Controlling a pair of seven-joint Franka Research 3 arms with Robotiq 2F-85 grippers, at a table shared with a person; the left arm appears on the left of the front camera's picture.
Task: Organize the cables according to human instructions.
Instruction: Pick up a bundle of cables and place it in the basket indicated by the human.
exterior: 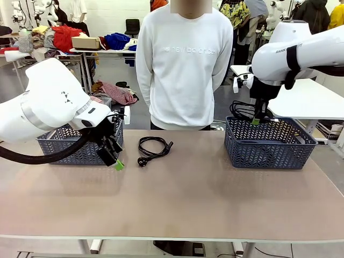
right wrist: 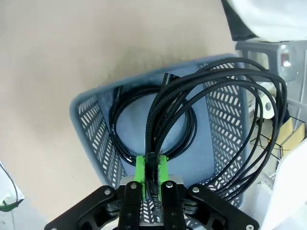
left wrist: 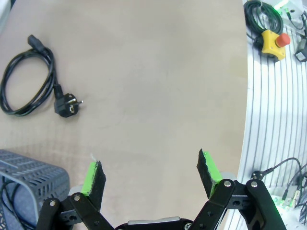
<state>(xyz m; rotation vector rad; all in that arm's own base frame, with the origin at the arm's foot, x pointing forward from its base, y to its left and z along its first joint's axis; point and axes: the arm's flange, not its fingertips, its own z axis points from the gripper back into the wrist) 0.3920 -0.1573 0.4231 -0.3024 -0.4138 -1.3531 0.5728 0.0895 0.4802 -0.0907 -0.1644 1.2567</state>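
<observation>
Front camera looks across the table (exterior: 188,199) at the person (exterior: 183,64). Left wrist camera looks down closely and shares the loose cable (exterior: 155,146) with it. Right wrist camera looks closely into a basket (right wrist: 91,120), also shared.

Robotics lab, emergency-stop button (left wrist: 274,42), clothes-heaped tables (exterior: 107,52), office chair (exterior: 132,26) behind
</observation>
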